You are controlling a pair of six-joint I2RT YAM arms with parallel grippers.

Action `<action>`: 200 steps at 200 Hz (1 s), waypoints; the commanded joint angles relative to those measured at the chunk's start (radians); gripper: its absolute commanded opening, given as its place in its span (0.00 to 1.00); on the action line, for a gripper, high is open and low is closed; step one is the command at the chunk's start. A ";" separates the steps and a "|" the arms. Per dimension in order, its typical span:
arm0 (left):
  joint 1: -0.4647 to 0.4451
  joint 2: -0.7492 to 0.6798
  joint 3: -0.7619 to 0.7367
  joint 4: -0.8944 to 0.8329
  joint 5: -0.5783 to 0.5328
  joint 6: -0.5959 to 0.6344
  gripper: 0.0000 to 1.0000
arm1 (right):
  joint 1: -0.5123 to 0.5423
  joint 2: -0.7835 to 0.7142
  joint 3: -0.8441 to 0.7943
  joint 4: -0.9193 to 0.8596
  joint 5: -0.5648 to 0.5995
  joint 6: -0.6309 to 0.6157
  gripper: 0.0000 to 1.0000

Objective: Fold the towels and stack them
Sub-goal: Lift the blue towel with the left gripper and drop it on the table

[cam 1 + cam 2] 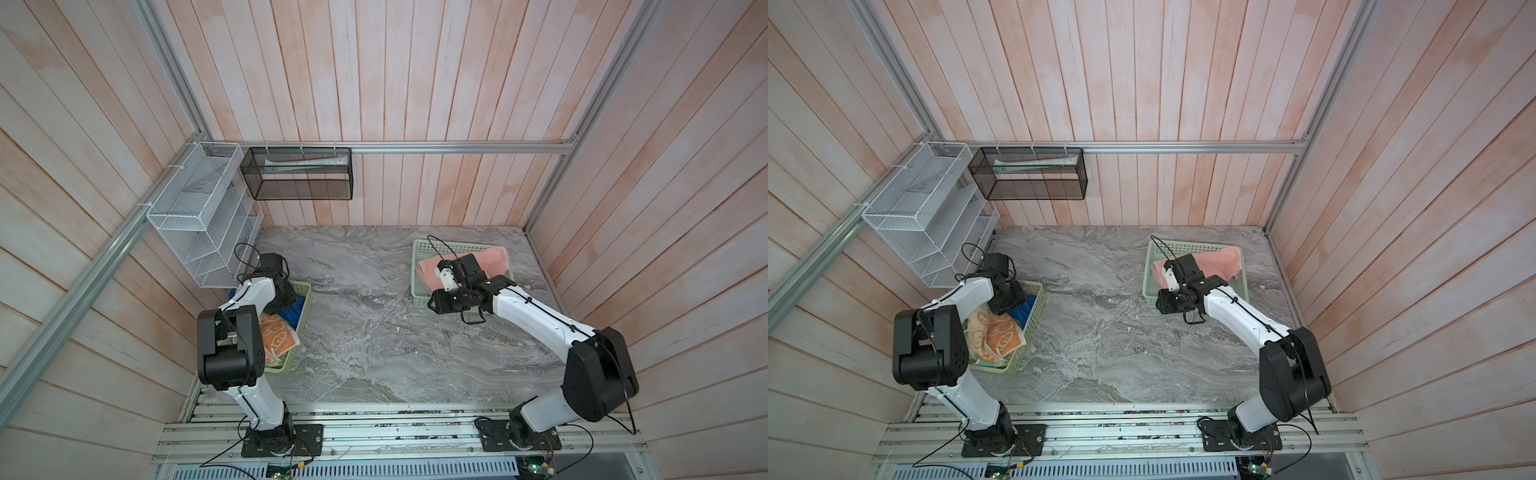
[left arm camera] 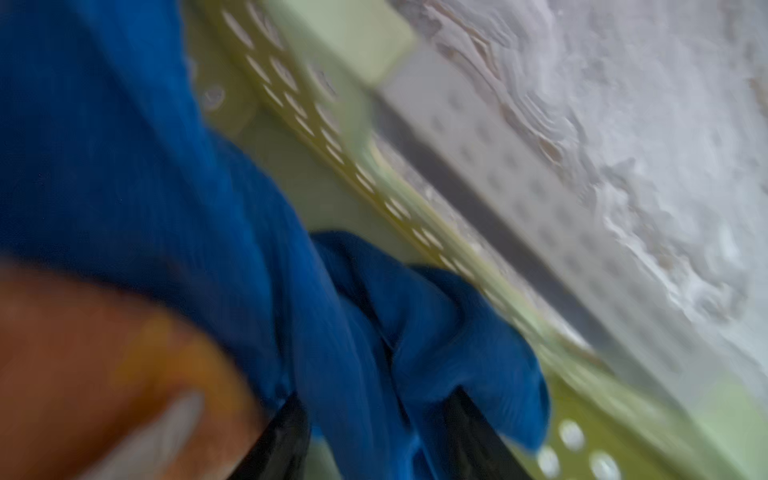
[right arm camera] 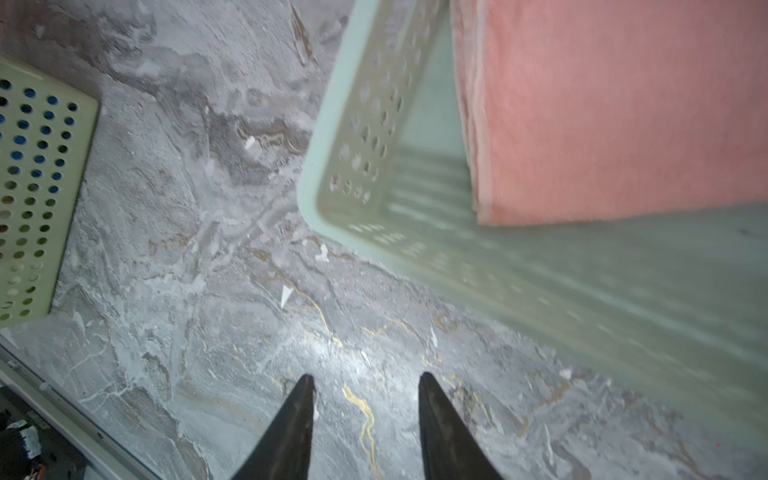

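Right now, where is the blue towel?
In both top views the blue towel lies on the left, inside the green basket, at its far end, right beside the orange towel.

Left arm (image 1: 253,291): elbow raised, forearm reaching away from its base.
Left gripper (image 2: 376,397): pointed down; grip unclear in the blur.
Right arm (image 1: 536,313): stretched forward and inward.
Right gripper (image 3: 365,376): fingers apart, nothing between them.

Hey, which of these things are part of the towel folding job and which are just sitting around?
Job: pink towel, blue towel, orange bunny towel.
Just around: left green basket, right green basket, white wire rack, black mesh basket.
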 commanded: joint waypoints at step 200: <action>-0.569 -0.432 0.484 -0.069 0.153 0.094 0.45 | -0.267 0.075 0.210 0.074 -0.109 -0.114 0.39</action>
